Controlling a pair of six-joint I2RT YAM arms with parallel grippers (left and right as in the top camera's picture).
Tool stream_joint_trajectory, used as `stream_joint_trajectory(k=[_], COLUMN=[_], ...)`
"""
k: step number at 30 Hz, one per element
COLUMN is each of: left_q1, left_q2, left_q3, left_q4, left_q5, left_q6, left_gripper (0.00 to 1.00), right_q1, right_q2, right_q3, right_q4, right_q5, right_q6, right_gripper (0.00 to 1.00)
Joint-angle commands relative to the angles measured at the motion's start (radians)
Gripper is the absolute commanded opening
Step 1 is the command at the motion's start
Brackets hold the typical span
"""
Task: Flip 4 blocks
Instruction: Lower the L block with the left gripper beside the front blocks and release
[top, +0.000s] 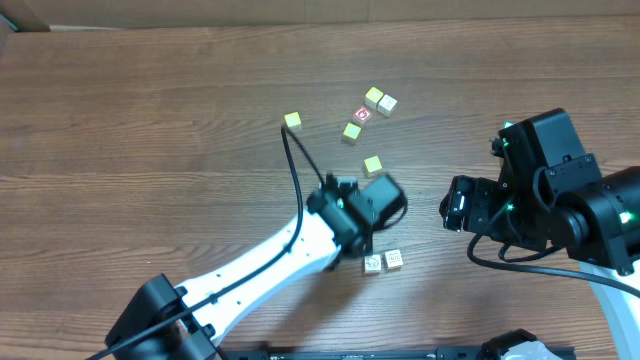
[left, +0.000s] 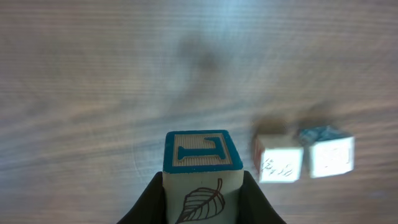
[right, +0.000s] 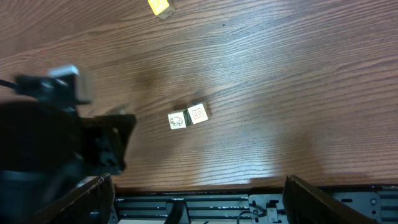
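Left gripper (left: 203, 198) pinching held block (left: 202, 158): blue-framed letter face, looks like a turned L, leaf drawing on its side. Beside it on the table (left: 93, 74), second block (left: 278, 163) sits close to third block (left: 331, 155); their prints are unreadable. Right gripper (right: 199, 208) spread wide, empty. Yellow-topped cube (top: 373, 165) and red ring cube (top: 363, 115) sit farther out.
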Motion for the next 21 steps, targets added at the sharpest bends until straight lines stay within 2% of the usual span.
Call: stream_joint_trajectory(k=[1, 7, 11, 21], left_q1=[-0.026, -0.031, -0.031, -0.031], left_q2=[-0.052, -0.051, -0.051, -0.050], left_q3=[-0.127, -0.278, -0.340, -0.372], left_q4=[0.090, 0.281, 0.402, 0.464], left_q5=[0.063, 0.126, 0.175, 0.189], left_q6=[-0.060, -0.060, -0.013, 0.011], left_gripper=[0.06, 0.06, 0.09, 0.17], right_q1=[-0.001, -0.001, -0.001, -0.001], right_q2=[-0.009, -0.009, -0.009, -0.009], right_q3=[0.022, 0.021, 0.021, 0.021], right_q4=[0.002, 0.002, 0.002, 0.002], right_q5=[-0.003, -0.003, -0.003, -0.023], right_q6=[-0.019, -0.023, -0.023, -0.022], right_gripper=[0.87, 0.87, 0.87, 0.88])
